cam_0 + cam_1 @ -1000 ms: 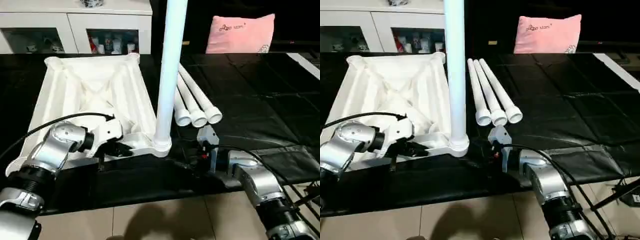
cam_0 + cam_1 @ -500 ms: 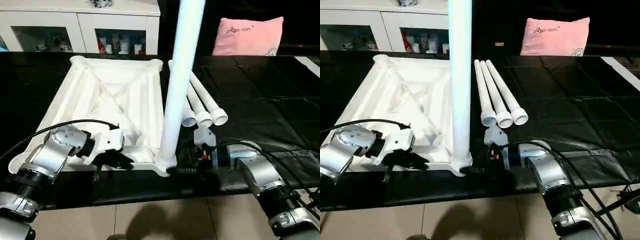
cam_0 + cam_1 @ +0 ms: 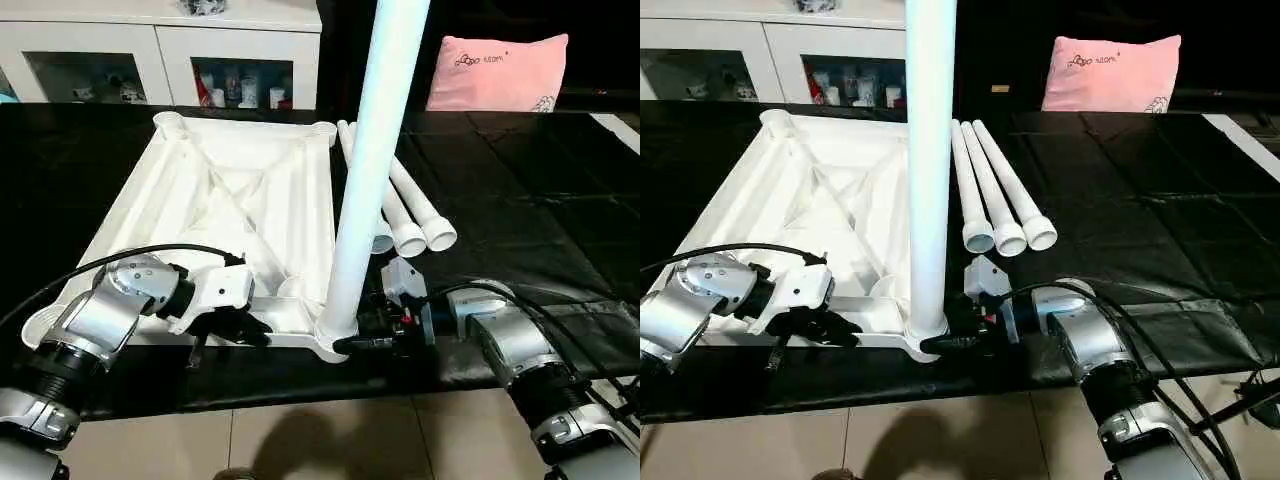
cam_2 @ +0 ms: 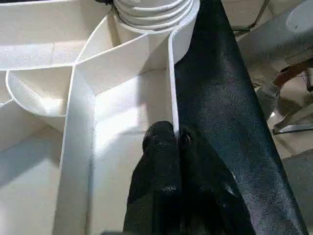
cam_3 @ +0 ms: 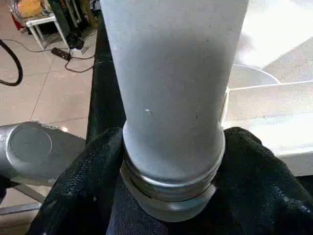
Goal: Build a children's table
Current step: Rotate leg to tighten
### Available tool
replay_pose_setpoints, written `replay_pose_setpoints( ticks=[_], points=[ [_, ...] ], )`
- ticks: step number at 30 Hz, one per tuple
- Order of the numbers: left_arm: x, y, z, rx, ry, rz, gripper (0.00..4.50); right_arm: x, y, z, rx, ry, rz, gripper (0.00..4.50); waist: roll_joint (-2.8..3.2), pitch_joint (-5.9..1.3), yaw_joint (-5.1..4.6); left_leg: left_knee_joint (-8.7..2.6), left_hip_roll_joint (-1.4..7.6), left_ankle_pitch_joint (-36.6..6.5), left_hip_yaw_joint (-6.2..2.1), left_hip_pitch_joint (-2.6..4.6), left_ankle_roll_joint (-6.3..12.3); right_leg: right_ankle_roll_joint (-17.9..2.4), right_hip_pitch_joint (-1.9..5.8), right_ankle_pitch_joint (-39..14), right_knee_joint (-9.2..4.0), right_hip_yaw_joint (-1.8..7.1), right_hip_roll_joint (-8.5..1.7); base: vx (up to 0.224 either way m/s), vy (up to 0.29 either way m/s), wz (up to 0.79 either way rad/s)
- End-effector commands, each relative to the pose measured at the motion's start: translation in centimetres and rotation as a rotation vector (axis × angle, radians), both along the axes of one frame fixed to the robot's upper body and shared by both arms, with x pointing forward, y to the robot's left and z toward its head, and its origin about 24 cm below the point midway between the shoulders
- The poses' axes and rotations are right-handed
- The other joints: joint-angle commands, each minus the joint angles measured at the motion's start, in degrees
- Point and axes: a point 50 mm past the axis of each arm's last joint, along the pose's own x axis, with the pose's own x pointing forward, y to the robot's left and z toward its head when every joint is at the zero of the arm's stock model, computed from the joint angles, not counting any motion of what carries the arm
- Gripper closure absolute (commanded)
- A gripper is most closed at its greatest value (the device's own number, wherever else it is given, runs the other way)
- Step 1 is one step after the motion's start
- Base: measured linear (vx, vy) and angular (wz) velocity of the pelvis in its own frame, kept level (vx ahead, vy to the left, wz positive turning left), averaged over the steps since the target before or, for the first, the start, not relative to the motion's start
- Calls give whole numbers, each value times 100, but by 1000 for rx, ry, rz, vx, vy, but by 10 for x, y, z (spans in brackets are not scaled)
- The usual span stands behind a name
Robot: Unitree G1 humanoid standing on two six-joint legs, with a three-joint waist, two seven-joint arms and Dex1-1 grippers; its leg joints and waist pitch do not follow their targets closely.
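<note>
Between right tool fingers, upright leg.

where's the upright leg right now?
The upright leg stands in the tabletop's near right corner socket, in the head views. The right gripper sits around its base; three spare legs lie just beyond.

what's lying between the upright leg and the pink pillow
In the left eye view, three loose legs lie side by side on the black cloth between the upright leg and the pink pillow; beyond them the cloth is bare.
</note>
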Motion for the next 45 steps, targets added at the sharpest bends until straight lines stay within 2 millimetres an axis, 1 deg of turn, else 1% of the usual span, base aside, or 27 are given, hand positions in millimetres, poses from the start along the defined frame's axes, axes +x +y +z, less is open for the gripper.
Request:
replay_pose_setpoints(
  ticks=[1,7,11,12,13,14,15,16,18,19,20,21,22,23,24,25,27,28,31,33,36,37,38,40,43,44,45],
  points=[
    [-9,-12,-4,22,38,-117,450,3,-1,4,-1,-16,8,172,97,-382,-20,-345,231,-928,1,-36,181,-1261,308,-786,-332,345,-415,0,0,0],
    [-9,-11,-5,23,38,-98,450,2,0,2,3,-8,18,177,94,-380,-19,-348,235,-961,3,-31,172,-1238,303,-885,-341,345,-417,0,0,0],
    [-6,-10,-7,-4,27,9,450,-2,1,-3,13,9,-33,178,94,-372,-25,-353,240,-976,2,-32,162,-1239,299,-920,-344,345,-420,0,0,0],
    [-5,-11,-7,-29,21,42,450,-1,2,-5,17,14,-65,178,99,-361,-29,-360,241,-1062,5,-23,139,-1212,290,-1065,-365,348,-422,0,0,0],
    [-2,-15,-5,-80,13,111,450,0,5,-9,25,19,-133,178,99,-342,-40,-375,244,-1174,4,-19,97,-1166,284,-1282,-388,352,-433,0,0,0],
    [3,-24,-2,-164,0,232,450,0,12,-18,28,40,-255,178,100,-331,-35,-381,237,-1254,-4,-12,76,-1125,277,-1464,-413,345,-433,0,0,0],
    [6,-30,1,-210,-7,316,450,0,18,-25,27,52,-331,178,114,-324,-67,-394,251,-1369,-10,0,-55,-1096,264,-1659,-413,356,-447,0,0,0],
    [6,-31,2,-217,-9,330,450,0,20,-26,28,58,-347,178,99,-319,-74,-395,224,-1506,-27,13,-91,-975,263,-2073,-477,335,-457,0,0,0],
    [8,-40,5,-253,-19,409,450,0,30,-32,44,86,-434,178,81,-321,-154,-416,214,-1481,-46,-45,-128,-837,296,-2236,-479,329,-444,0,0,0],
    [8,-45,6,-264,-25,447,450,1,37,-35,53,105,-489,178,92,-325,-195,-403,221,-1482,-47,-38,-122,-842,280,-2196,-487,335,-454,0,0,0],
    [8,-46,6,-265,-26,452,450,1,38,-35,54,108,-497,178,95,-326,-205,-401,219,-1464,-49,-37,-99,-855,276,-2170,-500,336,-454,0,0,0],
    [6,-57,6,-270,-35,497,450,3,49,-39,58,126,-572,178,85,-329,-221,-387,209,-1451,-32,-31,-61,-855,264,-2140,-501,342,-444,0,0,0],
    [6,-62,5,-268,-44,511,450,5,54,-40,49,119,-593,178,74,-313,-247,-386,197,-1475,-33,-27,-27,-848,247,-2215,-529,330,-431,0,0,0],
    [6,-62,5,-268,-44,511,450,5,54,-40,49,119,-593,178,84,-319,-252,-380,199,-1481,-30,-22,-27,-840,242,-2238,-523,329,-430,0,0,0],
    [5,-69,3,-258,-60,521,450,7,61,-40,32,104,-609,178,84,-317,-253,-378,189,-1485,-29,-19,-5,-824,240,-2269,-537,326,-423,0,0,0],
    [5,-72,1,-249,-65,523,450,8,64,-39,35,100,-612,178,83,-313,-284,-380,188,-1486,-31,-33,9,-787,243,-2288,-545,318,-412,0,0,0],
    [5,-74,-1,-231,-70,527,450,10,66,-36,57,106,-612,178,91,-315,-285,-382,198,-1473,-34,-33,29,-788,241,-2175,-536,328,-410,0,0,0],
    [5,-74,-2,-210,-78,525,450,11,66,-32,84,111,-608,123,94,-319,-290,-386,201,-1486,-37,-41,48,-804,248,-2085,-523,329,-405,0,0,0],
    [6,-68,-2,-180,-92,519,450,13,59,-26,108,105,-597,106,93,-326,-291,-389,206,-1477,-37,-44,84,-858,252,-1882,-500,332,-398,0,0,0],
    [6,-60,-2,-149,-99,512,450,14,49,-24,106,71,-587,74,102,-325,-278,-388,211,-1468,-36,-41,92,-902,256,-1780,-489,334,-401,0,0,0],
    [6,-51,-3,-119,-105,498,450,16,36,-21,103,35,-587,60,99,-337,-281,-380,211,-1367,-26,-51,122,-950,265,-1582,-469,342,-401,0,0,0],
    [5,-45,-3,-111,-103,474,450,18,25,-19,100,12,-593,42,87,-345,-268,-368,205,-1225,-23,-52,145,-1005,280,-1400,-455,339,-400,0,0,0],
    [5,-41,-3,-105,-97,464,450,20,18,-16,100,-1,-596,42,89,-353,-264,-360,199,-1164,-18,-57,160,-1017,291,-1328,-444,341,-398,0,0,0],
    [4,-30,-1,-96,-77,440,450,19,2,-8,120,-28,-540,17,99,-371,-267,-343,196,-1012,-7,-67,232,-1093,297,-1018,-406,341,-386,0,0,0],
    [2,-24,0,-82,-67,385,450,15,-6,-3,114,-37,-458,6,101,-397,-200,-313,201,-688,0,-87,371,-1229,305,-487,-341,333,-374,0,0,0],
    [0,-22,0,-79,-62,361,450,14,-9,-2,105,-43,-430,6,99,-395,-183,-312,203,-686,0,-87,389,-1229,303,-488,-348,332,-375,0,0,0],
    [-2,-19,0,-75,-50,329,450,13,-12,-1,83,-58,-394,6,92,-412,-166,-296,200,-599,6,-99,404,-1256,306,-362,-317,335,-378,0,0,0]
  ],
)
